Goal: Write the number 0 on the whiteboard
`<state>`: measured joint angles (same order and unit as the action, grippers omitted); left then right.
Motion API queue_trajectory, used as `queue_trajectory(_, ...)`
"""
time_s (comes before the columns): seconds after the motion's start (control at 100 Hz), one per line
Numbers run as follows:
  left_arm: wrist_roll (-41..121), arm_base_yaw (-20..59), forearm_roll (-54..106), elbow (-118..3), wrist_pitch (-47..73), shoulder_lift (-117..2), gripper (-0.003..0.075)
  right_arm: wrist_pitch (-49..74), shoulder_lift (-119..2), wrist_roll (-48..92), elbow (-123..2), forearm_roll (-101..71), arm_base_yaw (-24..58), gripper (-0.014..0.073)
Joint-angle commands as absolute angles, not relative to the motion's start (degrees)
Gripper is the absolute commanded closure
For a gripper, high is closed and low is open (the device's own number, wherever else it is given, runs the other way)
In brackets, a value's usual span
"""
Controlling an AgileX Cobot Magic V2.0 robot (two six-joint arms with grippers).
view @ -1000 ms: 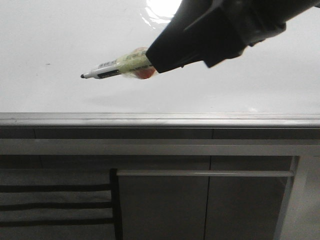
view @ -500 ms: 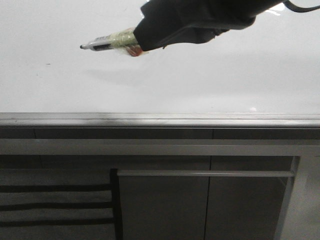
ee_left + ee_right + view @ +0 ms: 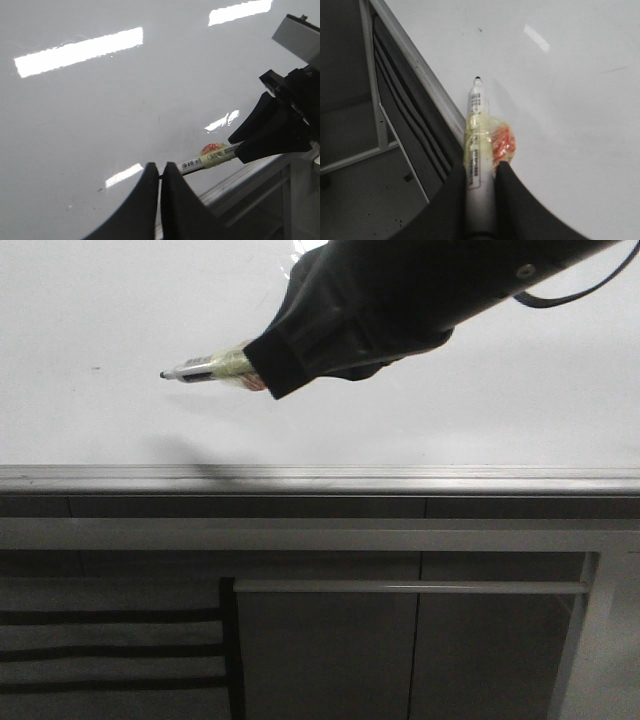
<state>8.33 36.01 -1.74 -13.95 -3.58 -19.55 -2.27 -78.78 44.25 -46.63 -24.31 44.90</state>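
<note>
The right gripper (image 3: 481, 182) pinches the marker (image 3: 477, 150) between its fingers, tip just above the whiteboard (image 3: 100, 300). The arm slants down over the whiteboard. The left gripper (image 3: 160, 175) is pressed together, holding nothing.

Grey cabinet panels (image 3: 330, 640), ceiling-light glare.

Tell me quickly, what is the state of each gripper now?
Left gripper: closed, holding nothing.
Right gripper: closed on the marker pen, above the whiteboard.
</note>
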Motion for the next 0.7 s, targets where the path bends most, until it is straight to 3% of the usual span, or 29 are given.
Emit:
queue_trajectory(0.0,8.2,36.3,-1.7,-15.6,-8.6,-19.8,0.074,-4.7,-78.9,44.5,-49.6,-24.5,43.9,0.0669)
queue_trajectory(0.69,8.2,36.3,-1.7,-15.6,-8.8,-19.8,0.074,4.5,-83.8,44.5,-55.4,-24.7,39.9,0.0669)
